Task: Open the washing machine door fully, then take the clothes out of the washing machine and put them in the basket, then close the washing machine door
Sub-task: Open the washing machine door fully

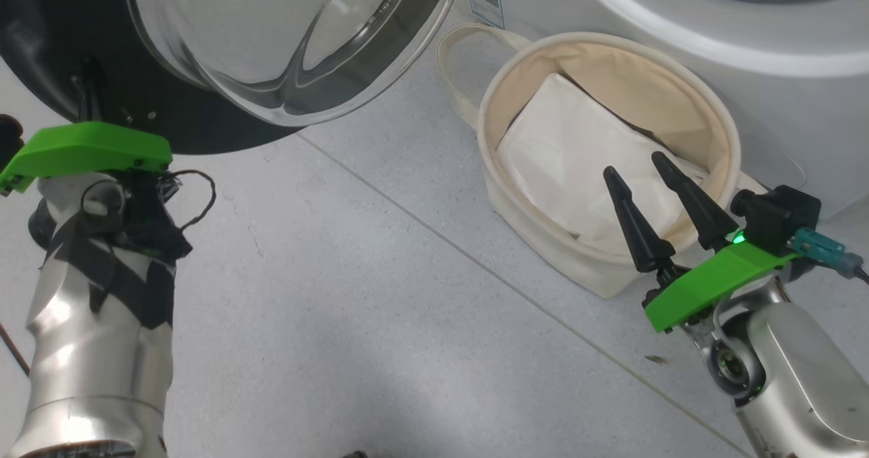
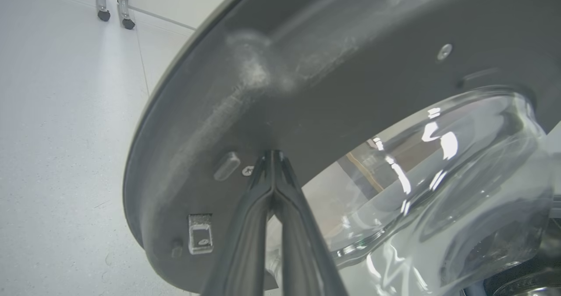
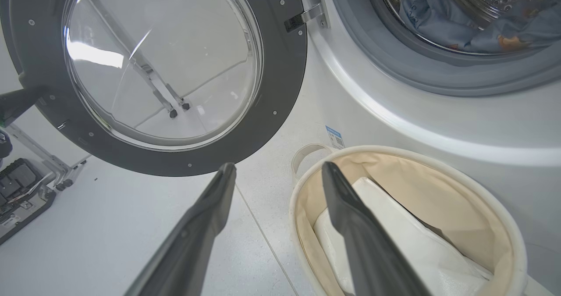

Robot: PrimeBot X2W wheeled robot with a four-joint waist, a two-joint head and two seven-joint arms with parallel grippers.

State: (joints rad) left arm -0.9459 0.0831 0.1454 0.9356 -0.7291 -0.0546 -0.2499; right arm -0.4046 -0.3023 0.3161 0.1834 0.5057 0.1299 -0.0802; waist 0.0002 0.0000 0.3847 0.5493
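Here: left fingers (pressed together) touching washing machine door.

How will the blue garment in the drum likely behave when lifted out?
Probably floppy: the clothes lie crumpled in folds inside the washing machine, so they should drape and trail. Likely light, looking thin; may drag on the grey ring.

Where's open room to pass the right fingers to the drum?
Free: the floor between the washing machine door and the basket; the drum mouth above the basket, with the clothes inside. Crowded: the basket, mostly taken by a white sheet; the door rim, where the left gripper sits shut.
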